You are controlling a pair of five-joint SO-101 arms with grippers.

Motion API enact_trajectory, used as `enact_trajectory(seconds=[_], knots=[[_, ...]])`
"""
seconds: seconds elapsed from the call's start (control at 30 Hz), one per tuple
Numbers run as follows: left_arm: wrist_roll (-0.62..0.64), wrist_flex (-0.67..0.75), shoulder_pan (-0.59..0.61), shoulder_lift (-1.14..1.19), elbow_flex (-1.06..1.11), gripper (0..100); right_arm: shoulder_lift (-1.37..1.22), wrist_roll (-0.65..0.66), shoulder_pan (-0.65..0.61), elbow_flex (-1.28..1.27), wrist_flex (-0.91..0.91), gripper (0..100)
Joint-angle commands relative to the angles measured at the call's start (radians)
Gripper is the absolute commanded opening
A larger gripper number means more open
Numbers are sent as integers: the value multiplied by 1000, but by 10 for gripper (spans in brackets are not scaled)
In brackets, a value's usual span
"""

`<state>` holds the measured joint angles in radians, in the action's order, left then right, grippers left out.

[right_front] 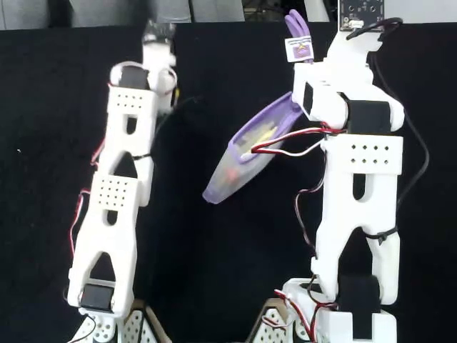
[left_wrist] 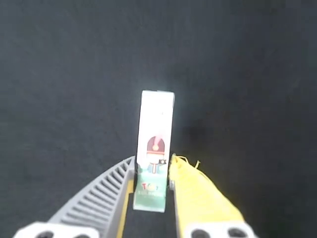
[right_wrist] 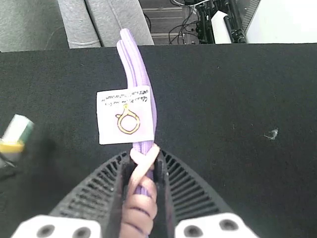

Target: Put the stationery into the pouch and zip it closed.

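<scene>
The purple pouch hangs tilted in the air at mid-table, its mouth open, with yellow and red stationery inside. My right gripper is shut on the pouch's purple strap, which carries a white paper tag; in the high view that gripper sits at the pouch's upper end. My left gripper is shut on a small white eraser box with a green end and a red figure. It holds the eraser box near the table's far edge, left of the pouch and apart from it.
Black cloth covers the whole table. Both arms' bases stand at the front edge. Beyond the far edge are cables and equipment. The left gripper with the eraser shows to one side in the right wrist view.
</scene>
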<state>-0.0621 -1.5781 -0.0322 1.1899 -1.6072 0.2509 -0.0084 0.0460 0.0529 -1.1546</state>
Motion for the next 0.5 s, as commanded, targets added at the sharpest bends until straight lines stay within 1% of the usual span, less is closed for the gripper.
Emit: enact_trajectory(seconds=[0.0, 0.17, 0.23, 0.4, 0.47], knots=[[-8, -54, -22, -270, -59, 29, -1, 14, 6, -7, -3, 11], [-8, -186, -97, -489, -56, 29, -1, 14, 6, -7, -3, 11], [-3, -186, -124, -571, -47, 29, -1, 14, 6, -7, -3, 11], [132, -186, -165, -763, -50, 29, 2, 14, 6, -7, -14, 11], [153, -187, -194, -841, -44, 29, 2, 14, 6, -5, -20, 11]])
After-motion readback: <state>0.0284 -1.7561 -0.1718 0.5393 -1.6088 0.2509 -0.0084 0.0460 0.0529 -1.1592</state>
